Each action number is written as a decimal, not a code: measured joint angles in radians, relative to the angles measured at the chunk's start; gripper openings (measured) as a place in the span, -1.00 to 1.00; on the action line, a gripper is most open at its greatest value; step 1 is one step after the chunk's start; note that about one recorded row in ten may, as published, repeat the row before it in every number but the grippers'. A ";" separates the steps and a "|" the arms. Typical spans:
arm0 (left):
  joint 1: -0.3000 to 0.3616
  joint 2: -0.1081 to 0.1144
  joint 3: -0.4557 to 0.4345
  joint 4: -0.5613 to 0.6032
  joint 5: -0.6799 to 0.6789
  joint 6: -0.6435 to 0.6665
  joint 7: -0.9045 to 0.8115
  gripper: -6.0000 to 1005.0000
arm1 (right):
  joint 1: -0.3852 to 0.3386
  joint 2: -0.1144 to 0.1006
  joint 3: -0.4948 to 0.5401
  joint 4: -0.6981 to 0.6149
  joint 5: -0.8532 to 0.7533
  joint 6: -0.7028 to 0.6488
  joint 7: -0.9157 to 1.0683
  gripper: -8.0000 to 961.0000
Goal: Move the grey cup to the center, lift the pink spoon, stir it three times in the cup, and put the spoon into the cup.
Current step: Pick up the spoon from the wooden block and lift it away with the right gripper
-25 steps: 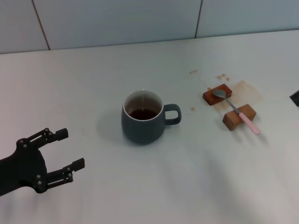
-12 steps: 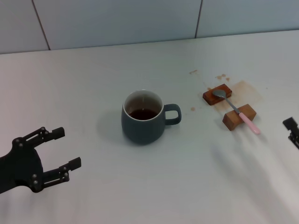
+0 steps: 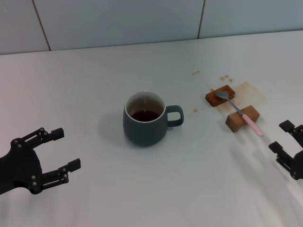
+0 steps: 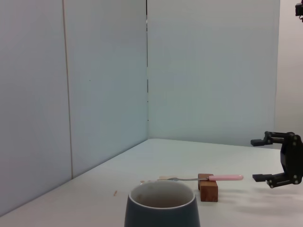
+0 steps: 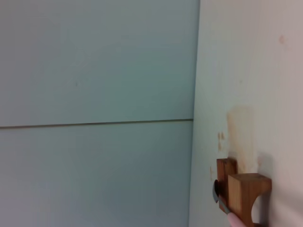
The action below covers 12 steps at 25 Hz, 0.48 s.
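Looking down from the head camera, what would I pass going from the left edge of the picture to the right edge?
Left hand, open → grey cup with dark liquid inside → two brown wooden blocks with the pink spoon laid across them → right hand, open, at the right edge.

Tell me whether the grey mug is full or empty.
Partly filled: the stout slate-grey ceramic mug stands upright with dark brown liquid low inside its off-white interior, well below the rim.

Setting: robot test bench, lab-like — plain white surface (image 3: 85,80) backed by pale grey wall panels (image 3: 118,21) with dark seams; brown spill stains (image 3: 248,90) on the surface — no household furnishings shown.
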 joint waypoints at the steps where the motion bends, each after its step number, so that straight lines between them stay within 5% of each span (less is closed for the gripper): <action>1: 0.000 0.000 -0.001 0.000 0.000 0.000 0.000 0.66 | 0.003 0.000 0.000 0.000 -0.001 0.005 0.002 0.40; 12: -0.001 -0.001 -0.007 0.000 -0.003 -0.001 0.000 0.66 | 0.046 0.000 0.000 0.007 -0.010 0.073 0.018 0.39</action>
